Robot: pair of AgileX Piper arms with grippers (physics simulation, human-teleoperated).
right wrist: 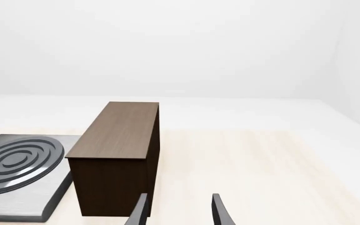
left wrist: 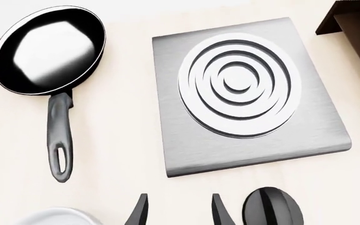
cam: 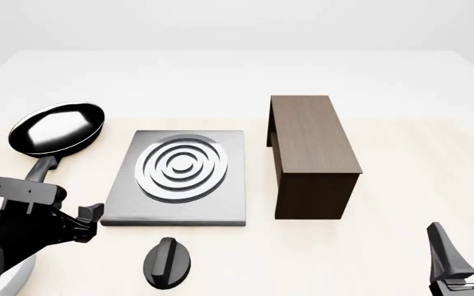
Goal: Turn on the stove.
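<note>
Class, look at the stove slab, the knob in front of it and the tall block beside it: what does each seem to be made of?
Stove slab: brushed grey metal, judging by fine streaks and a dull sheen. Knob: likely glossy black plastic, smooth with soft highlights. Block: dark brown wood, matte, showing grain lines.

The black knob (cam: 168, 262) lies on open table (cam: 402, 154) just in front of the stove slab (cam: 220, 206), with bare surface on both its sides and nothing over it. The left gripper (left wrist: 178, 211), fingers apart, hangs just beside the knob with only bare tabletop between them. To the right of the slab, a tall wooden block (cam: 311, 151) stands close, leaving only a narrow lane between the two. Left of the slab, the frying pan (cam: 56, 128) and its handle take up the far-left ground. A white rim (left wrist: 55, 216) sits near the left arm. Right of the block the tabletop is wide and bare, where the right gripper (cam: 471, 243) hangs with parted fingers.
</note>
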